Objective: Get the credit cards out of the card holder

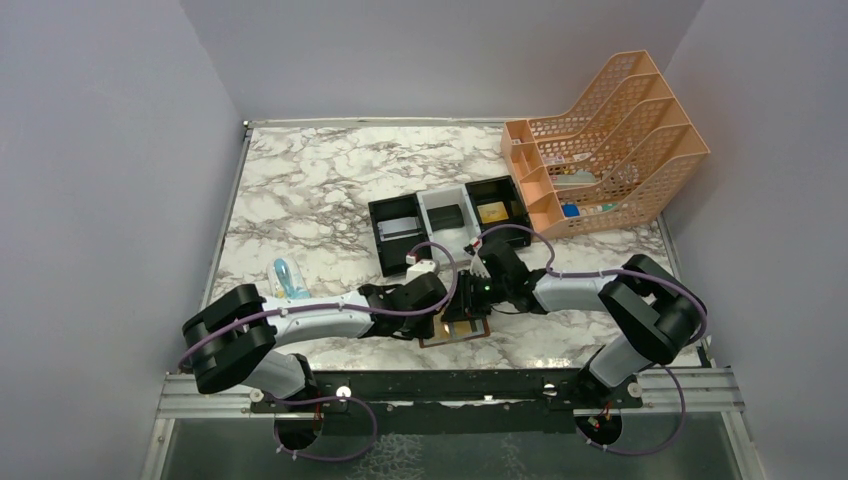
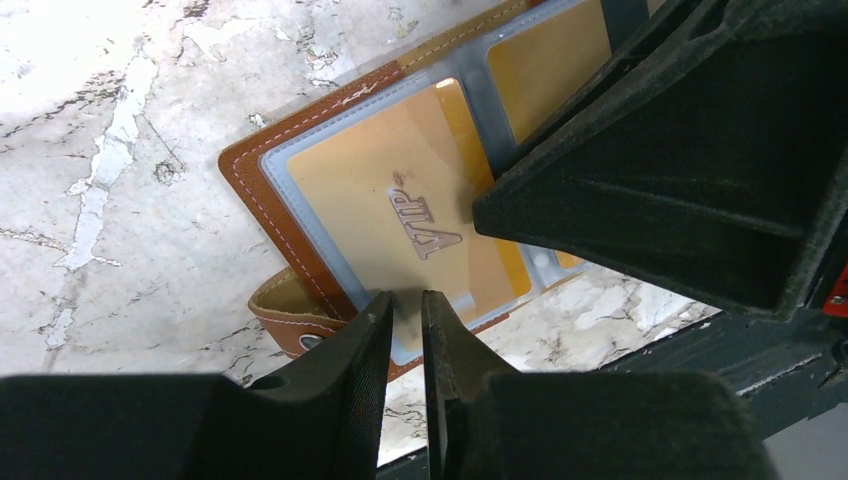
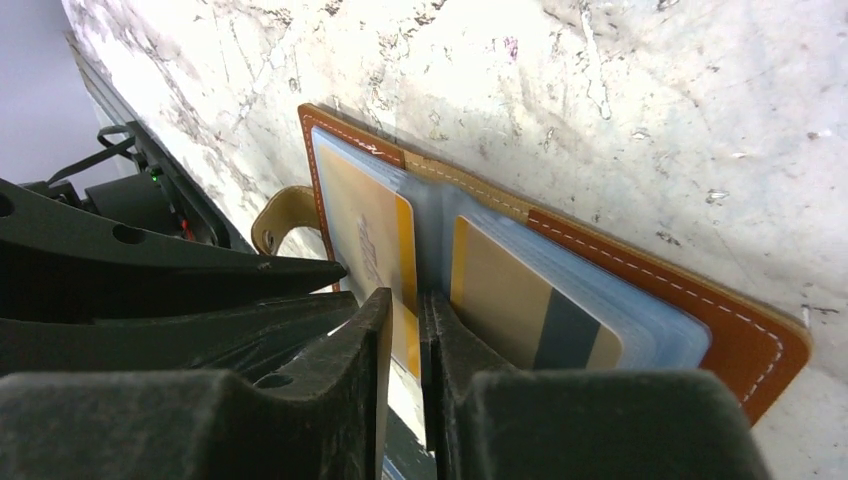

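Card holder (image 2: 247, 172) is brown, credit cards (image 2: 350, 210) gold, table (image 2: 120, 200) white-marbled.

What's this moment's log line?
wallet: open, flat | cards: still inside | left end effector: narrow gap, wallet edge | right end effector: narrow gap, wallet middle

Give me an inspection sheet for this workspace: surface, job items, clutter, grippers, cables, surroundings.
Surface: marble-patterned table, no damage seen.
Job's things: card holder lies open at the near edge; gold VIP card and striped gold card sit in its pockets.
Clutter: three-compartment tray, peach file rack, bluish clear object.
Grippers: left gripper and right gripper are at the holder, jaws nearly together; grip unclear.
Cables: purple cables loop along both arms.
Surroundings: grey walls, metal rail.
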Action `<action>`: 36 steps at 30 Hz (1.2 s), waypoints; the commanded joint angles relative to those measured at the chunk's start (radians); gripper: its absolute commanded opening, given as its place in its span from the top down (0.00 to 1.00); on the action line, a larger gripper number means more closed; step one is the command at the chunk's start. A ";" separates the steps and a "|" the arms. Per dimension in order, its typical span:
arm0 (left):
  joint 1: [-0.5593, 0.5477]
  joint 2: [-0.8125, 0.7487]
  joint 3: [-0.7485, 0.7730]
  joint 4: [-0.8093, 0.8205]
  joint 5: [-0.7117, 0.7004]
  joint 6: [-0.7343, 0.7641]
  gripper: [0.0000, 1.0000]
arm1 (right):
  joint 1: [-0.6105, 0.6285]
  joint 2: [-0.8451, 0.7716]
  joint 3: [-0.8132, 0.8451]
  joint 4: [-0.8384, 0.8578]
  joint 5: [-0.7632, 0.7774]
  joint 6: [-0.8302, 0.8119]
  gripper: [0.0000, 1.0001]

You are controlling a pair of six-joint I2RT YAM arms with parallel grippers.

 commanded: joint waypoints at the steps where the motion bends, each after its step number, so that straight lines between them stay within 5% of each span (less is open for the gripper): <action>1: -0.004 -0.002 -0.033 -0.029 -0.046 -0.001 0.80 | 0.006 0.014 -0.013 0.009 0.030 -0.005 0.84; 14: -0.004 -0.019 -0.050 -0.034 -0.055 -0.004 0.80 | 0.005 -0.027 -0.025 0.033 -0.017 0.016 0.99; 26: -0.004 -0.022 -0.050 -0.035 -0.063 0.004 0.80 | -0.061 -0.071 -0.017 -0.044 -0.109 -0.084 0.99; 36: -0.004 -0.015 -0.039 -0.034 -0.063 0.008 0.80 | -0.064 0.005 -0.071 0.169 -0.204 0.018 0.82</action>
